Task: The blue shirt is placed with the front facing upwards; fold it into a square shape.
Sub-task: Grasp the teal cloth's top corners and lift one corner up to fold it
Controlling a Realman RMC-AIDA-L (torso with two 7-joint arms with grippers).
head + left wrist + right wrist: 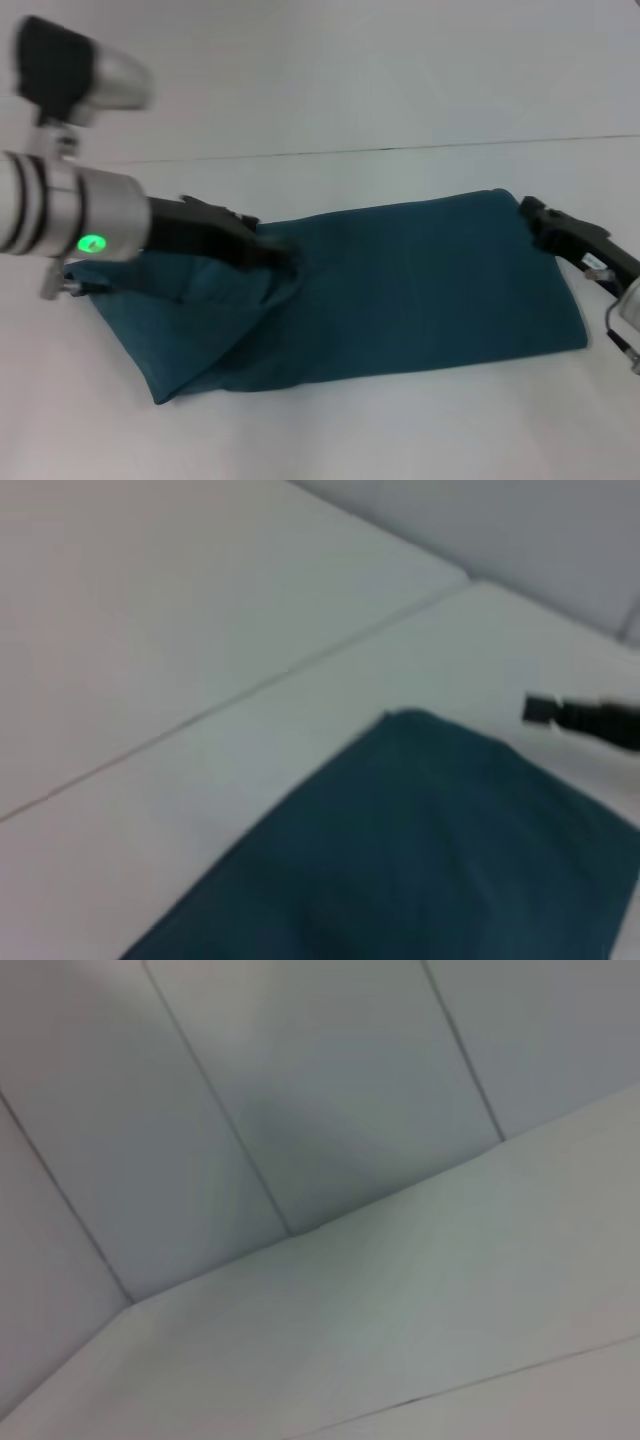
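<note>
Because a fold is being carried across, a flap of the blue shirt (pixel 400 290) appears pinched in the left gripper (pixel 280 258), raised over the lower layer. Beyond its fingers, the cloth lies flat on the white table (pixel 330 430). At the far corner, the right gripper (pixel 535 218) is beside the hem, clear of the cloth.

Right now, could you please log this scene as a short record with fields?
surface: white table
shirt: teal, already folded to a long band, plain side up, no lettering showing
left gripper: over the shirt's left part, at a raised fold of cloth
right gripper: at the shirt's far right corner
fold state: not yet square
</note>
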